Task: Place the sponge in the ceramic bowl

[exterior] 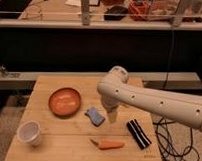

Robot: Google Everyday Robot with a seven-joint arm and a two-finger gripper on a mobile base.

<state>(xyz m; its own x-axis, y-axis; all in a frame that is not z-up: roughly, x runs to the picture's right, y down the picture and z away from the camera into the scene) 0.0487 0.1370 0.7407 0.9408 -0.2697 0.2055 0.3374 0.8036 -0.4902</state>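
Wooden slatted worktop (52, 149) fills the lower part of our view, so we'll start at the front edge. Nearest us on the left is a small white cup (30, 132), standing upright. Around the front middle lies a little orange carrot (108, 144), and to its right a black rectangular block with white stripes (138, 133), lying at an angle.

One row back is the small flat blue rectangular sponge (96, 115), lying on the boards outside the dish. Just right of it the tool (112, 117) points down off our chunky white robot arm (149, 99), which reaches in from the right. We honestly can't tell if it's released or clenched, but it doesn't touch the sponge.

Behind and left of the sponge sits the shallow round orange-red ceramic bowl (52, 96), near it but apart. Past the worktop it's dark, with a pale horizontal rail (46, 23) and a cluttered bench beyond.
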